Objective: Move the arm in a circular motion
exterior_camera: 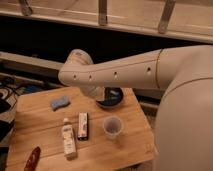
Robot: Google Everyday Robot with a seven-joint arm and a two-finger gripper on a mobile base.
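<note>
The arm [125,72] is a large cream-white tube that reaches from the right edge leftward across the view. Its rounded elbow joint [75,67] hangs over the back of the wooden table [40,112]. From the elbow a short wrist segment [92,91] bends down and to the right. The gripper [103,96] is at the end of this segment, well above the dark bowl [112,97], and the arm mostly hides it. Nothing shows in its hold.
On the table lie a blue sponge [60,103], a white bottle [68,139], a small dark packet [83,125], a clear plastic cup [112,127] and a red object [32,159] at the front left. Cables lie at the far left. A railing runs behind.
</note>
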